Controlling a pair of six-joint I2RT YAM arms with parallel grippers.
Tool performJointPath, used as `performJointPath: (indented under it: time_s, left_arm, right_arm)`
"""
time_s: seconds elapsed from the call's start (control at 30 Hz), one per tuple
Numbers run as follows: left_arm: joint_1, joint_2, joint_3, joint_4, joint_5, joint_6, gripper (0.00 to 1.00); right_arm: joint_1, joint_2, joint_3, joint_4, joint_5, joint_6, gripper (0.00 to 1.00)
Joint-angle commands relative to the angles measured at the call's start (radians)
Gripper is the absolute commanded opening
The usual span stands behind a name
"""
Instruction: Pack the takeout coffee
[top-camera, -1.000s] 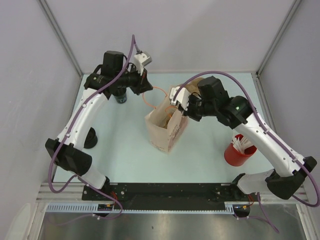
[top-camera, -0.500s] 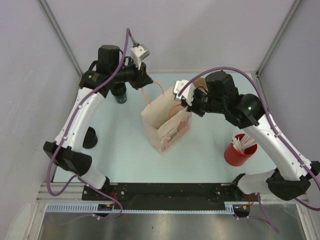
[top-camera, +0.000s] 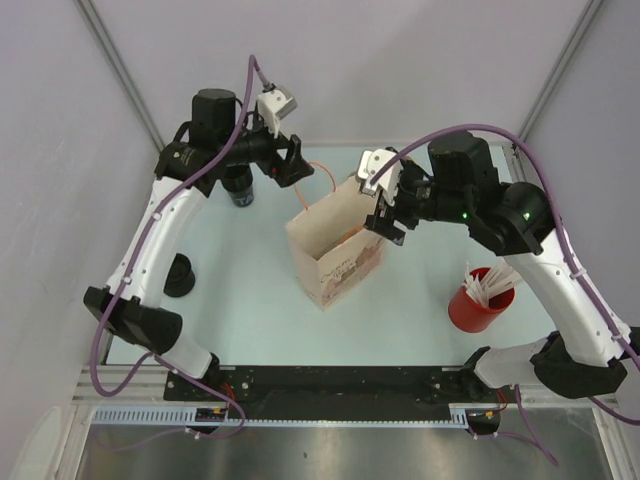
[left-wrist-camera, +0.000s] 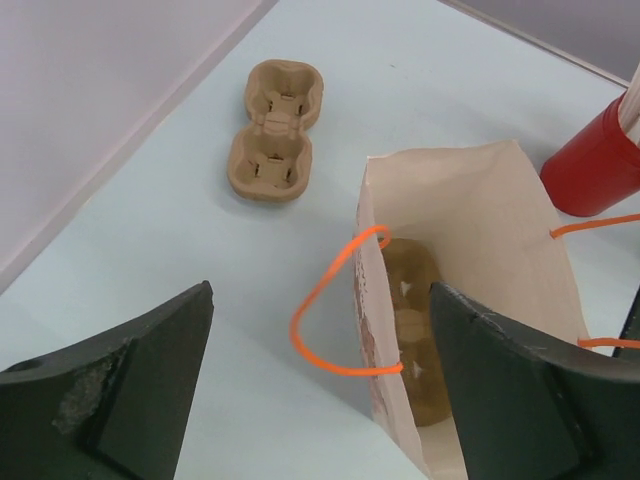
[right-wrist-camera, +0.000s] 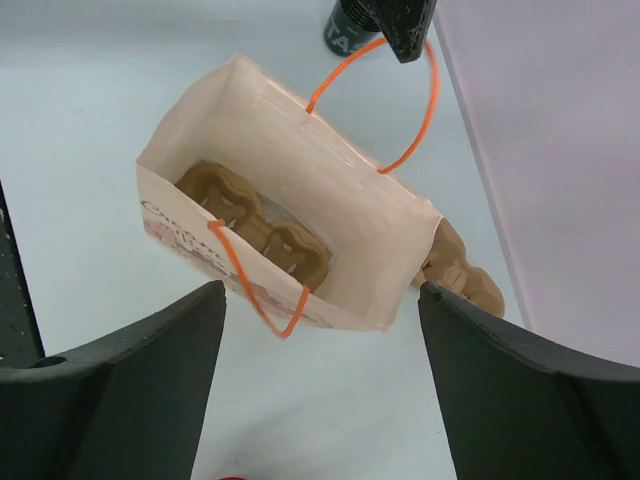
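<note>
The paper bag (top-camera: 335, 255) stands upright with a cardboard cup tray (right-wrist-camera: 255, 232) lying in its bottom. The left gripper (top-camera: 291, 166) and right gripper (top-camera: 389, 208) hang wide open and empty above the bag, one on each side. The bag looks light, thin and easily crumpled, so it is probably best lifted by its orange handles (left-wrist-camera: 294, 335).

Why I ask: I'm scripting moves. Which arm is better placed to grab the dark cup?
Left, probably: the left gripper hangs open close to the dark cup; the right gripper is past the bag.
</note>
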Motion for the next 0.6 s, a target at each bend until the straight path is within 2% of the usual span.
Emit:
performJointPath:
  time_s: [0.0,0.03,0.27,0.57]
  left_arm:
    - [0.014,-0.084,0.027,0.047,-0.021,-0.010,0.96]
    - [0.019,-0.100,0.021,0.048,-0.023,-0.012,0.99]
    - [0.107,-0.166,-0.036,0.091,0.003,-0.048,0.99]
    - [0.172,-0.262,-0.174,0.156,0.000,-0.062,0.99]
  right_arm:
    - [-0.003,0.070,0.083,-0.039,-0.020,0.056,0.85]
    - [-0.004,0.087,0.102,-0.054,-0.010,0.068,0.86]
    - [-0.020,0.266,0.319,-0.186,-0.007,0.139,0.89]
    - [-0.023,0.341,0.364,-0.234,-0.012,0.181,0.90]
